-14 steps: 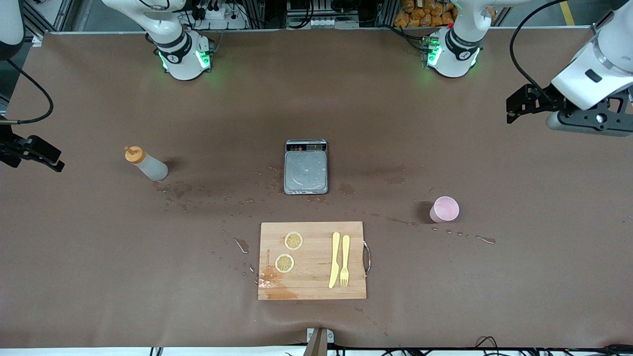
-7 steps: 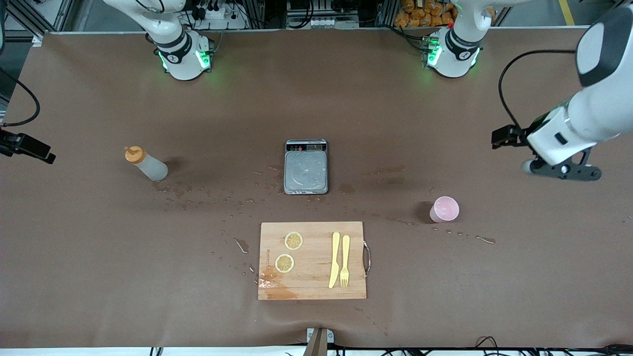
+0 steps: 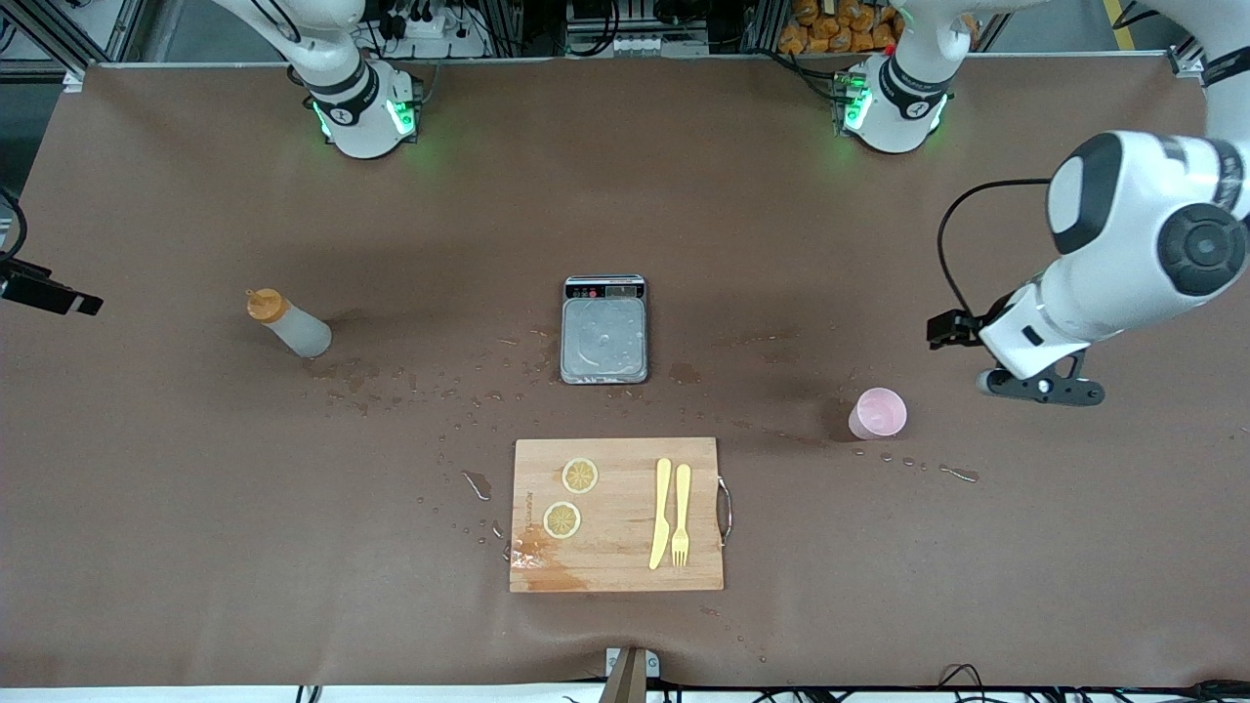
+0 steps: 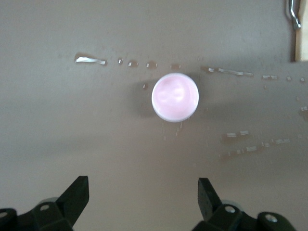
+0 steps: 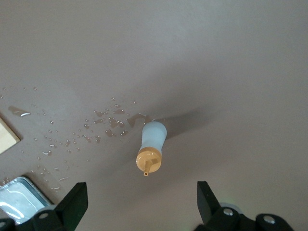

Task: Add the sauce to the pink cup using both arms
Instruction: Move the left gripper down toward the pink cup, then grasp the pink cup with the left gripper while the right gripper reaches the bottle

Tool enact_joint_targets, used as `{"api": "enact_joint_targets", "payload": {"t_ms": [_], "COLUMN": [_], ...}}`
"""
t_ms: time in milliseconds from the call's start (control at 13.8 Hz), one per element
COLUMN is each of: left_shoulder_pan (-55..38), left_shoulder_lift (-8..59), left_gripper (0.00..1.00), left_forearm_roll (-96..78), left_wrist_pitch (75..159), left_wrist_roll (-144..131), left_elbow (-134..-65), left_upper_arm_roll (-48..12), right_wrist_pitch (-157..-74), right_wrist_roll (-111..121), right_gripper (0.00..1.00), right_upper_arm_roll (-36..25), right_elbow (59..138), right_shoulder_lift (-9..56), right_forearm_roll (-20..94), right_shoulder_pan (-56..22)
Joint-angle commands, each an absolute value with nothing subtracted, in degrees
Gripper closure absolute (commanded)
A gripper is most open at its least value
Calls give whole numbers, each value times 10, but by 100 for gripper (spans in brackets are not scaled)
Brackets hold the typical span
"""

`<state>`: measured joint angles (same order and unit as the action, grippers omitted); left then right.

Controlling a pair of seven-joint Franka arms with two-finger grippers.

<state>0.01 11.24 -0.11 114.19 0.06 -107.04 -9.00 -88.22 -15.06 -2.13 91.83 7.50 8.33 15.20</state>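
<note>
Brown and spattered with wet drops, the bench (image 3: 195, 547) carries everything we need, and nothing is gripped yet. We bring the left arm (image 3: 1123, 264) in from its end of the bench. A wooden cutting board (image 3: 617, 515) lies at the middle of the edge nearest the front camera, holding two lemon slices (image 3: 571, 496), a yellow knife (image 3: 661, 513) and a yellow fork (image 3: 681, 515). A small kitchen scale (image 3: 604, 329) sits near the bench's centre.

The sauce bottle (image 3: 288, 324), greyish with an orange cap, stands upright toward the right arm's end, well apart from the pink cup (image 3: 879, 413), which stands upright toward the left arm's end, beside the board's handle.

Our left gripper (image 4: 143, 198) hovers over bare bench just beside the cup, its fingers (image 4: 77, 193) spread wide and empty. Our right gripper (image 5: 142, 202) hangs high over the bench at the right arm's end, looking down at the bottle with fingers equally spread; only a dark corner of it (image 3: 44, 291) shows from the front.

To do this well, we judge each gripper should come down centred on its object, straddle the body rather than the rim or cap, and close gently: the cup looks light and likely to tip, the bottle soft enough to squirt early.
</note>
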Motion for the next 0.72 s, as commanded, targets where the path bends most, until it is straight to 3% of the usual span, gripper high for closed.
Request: {"api": "enact_joint_targets", "payload": {"t_ms": [0,289,651], "left_shoulder_pan": [5,3,0], "left_shoulder_lift": [121,208,270], "left_gripper": [0,0,0], "left_forearm_roll": [-8,22,27], "left_wrist_pitch": [1221,1289,1299], "left_wrist_roll": [16,16,16], "left_elbow": [-1117,-1103,-1057], "left_upper_arm_roll": [-92,-91,-91], "right_wrist_pitch": [-855,-802,-767], "right_wrist_roll": [-231,-302,-453], "right_gripper": [0,0,0], "right_upper_arm_roll": [-13,-14,-13], "right_elbow": [916,915,917], "right_shoulder_lift": [92,141,228], "right_forearm_roll": [124,231,308], "right_shoulder_pan": [178,243,287]}}
